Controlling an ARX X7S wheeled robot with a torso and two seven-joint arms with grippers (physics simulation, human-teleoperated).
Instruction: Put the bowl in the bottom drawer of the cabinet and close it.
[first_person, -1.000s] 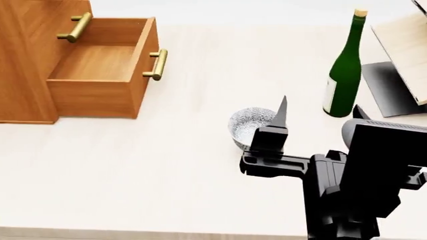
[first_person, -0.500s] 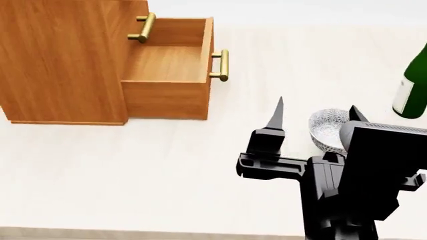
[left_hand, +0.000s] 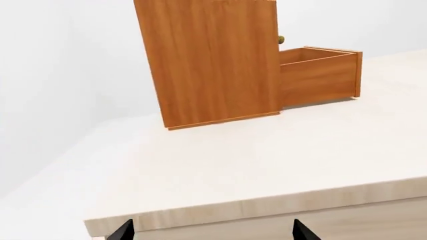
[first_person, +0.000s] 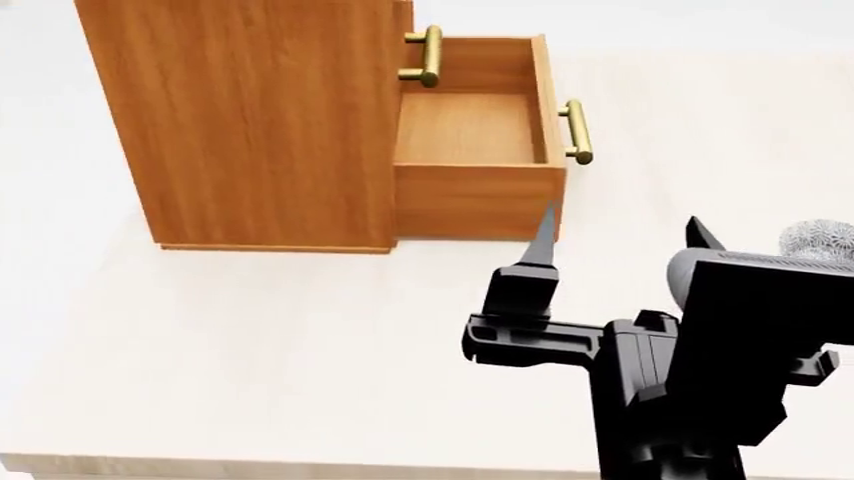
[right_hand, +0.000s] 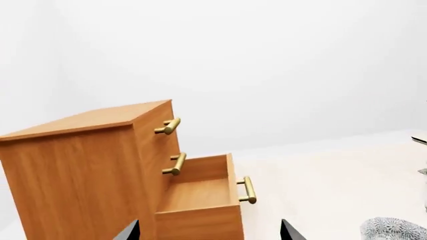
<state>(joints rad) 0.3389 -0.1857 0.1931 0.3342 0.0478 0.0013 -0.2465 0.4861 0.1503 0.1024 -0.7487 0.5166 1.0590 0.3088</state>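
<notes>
Both arms' fingers (first_person: 622, 235) spread, empty | pale wooden table (first_person: 267, 340) | blank white walls (right_hand: 267, 60)

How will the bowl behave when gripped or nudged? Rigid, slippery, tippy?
The bowl looks like glazed ceramic, so probably rigid and breakable. A glossy, curved wall may slip between narrow fingers; a grip over the rim seems safer. Only part of it shows at the frame edges; being round and low, it would likely slide rather than tip if pushed.
</notes>
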